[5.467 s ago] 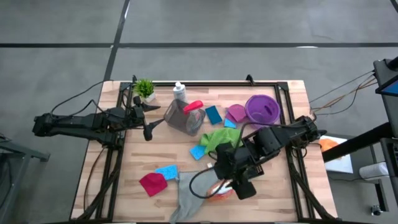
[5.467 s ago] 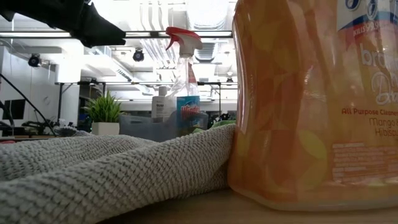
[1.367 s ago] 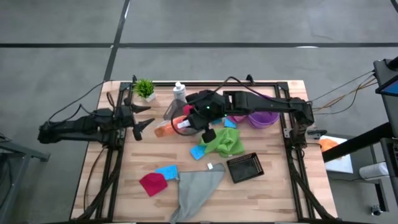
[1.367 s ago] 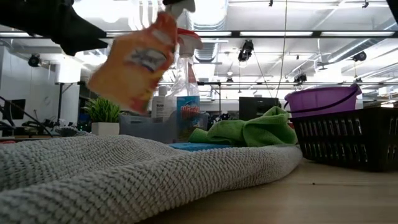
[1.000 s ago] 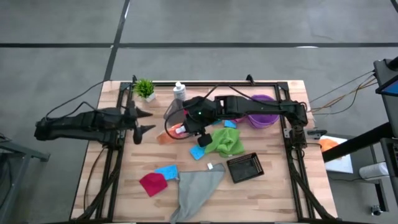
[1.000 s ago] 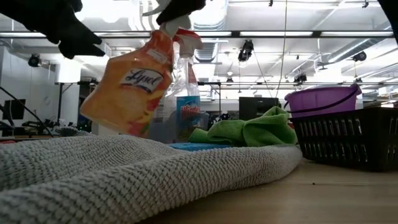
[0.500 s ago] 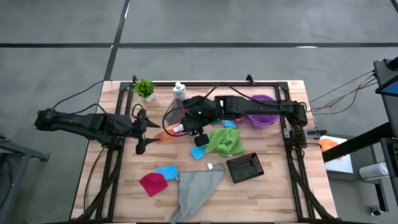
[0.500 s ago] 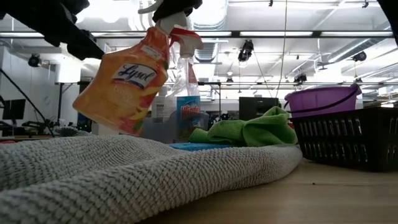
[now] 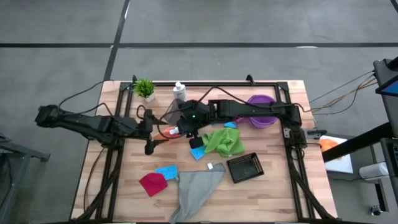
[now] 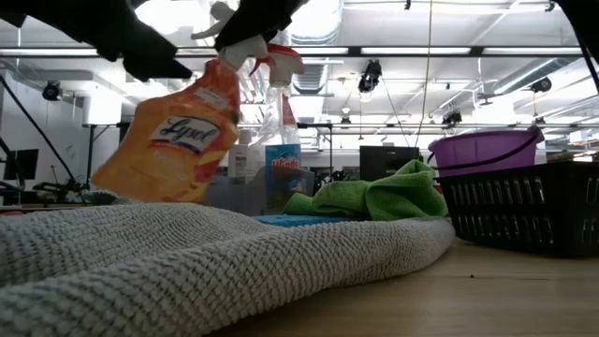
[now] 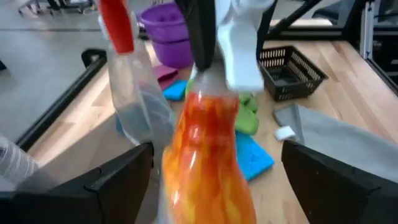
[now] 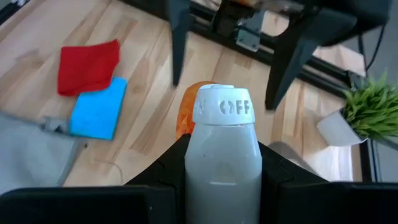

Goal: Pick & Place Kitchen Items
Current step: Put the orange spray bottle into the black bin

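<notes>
The orange-and-white spray bottle (image 11: 205,155) hangs tilted above the table's middle left, also in the high view (image 9: 165,132) and low view (image 10: 173,140). My right gripper (image 12: 221,165) reaches in from the table's right (image 9: 185,126) and is shut on the bottle's white head. My left gripper (image 11: 214,158) comes from the table's left (image 9: 152,132), open. Its two fingers (image 11: 118,177) stand on either side of the bottle's orange body without plainly touching it. My right gripper pinches the bottle's white spray head (image 12: 221,124) between its two fingers (image 12: 165,165), one on each side. The fingers slant down from the table's right. The bottle hangs below them, clear of the table, with its orange base (image 10: 140,173) swung toward my left gripper.
Behind the bottle stand a pink-trigger spray bottle (image 9: 181,112) in a grey bin, a white bottle (image 9: 180,91) and a potted plant (image 9: 145,88). A purple bowl (image 9: 261,111), green cloth (image 9: 224,142), black basket (image 9: 244,167), blue sponges (image 9: 166,170), red cloth (image 9: 152,183) and grey cloth (image 9: 196,193) lie around.
My left gripper has moved slightly toward the table's front and down, and now has its fingers on either side of the orange body. My right gripper has carried the bottle left and toward the table's back, and the bottle has tipped further, base toward the left.
</notes>
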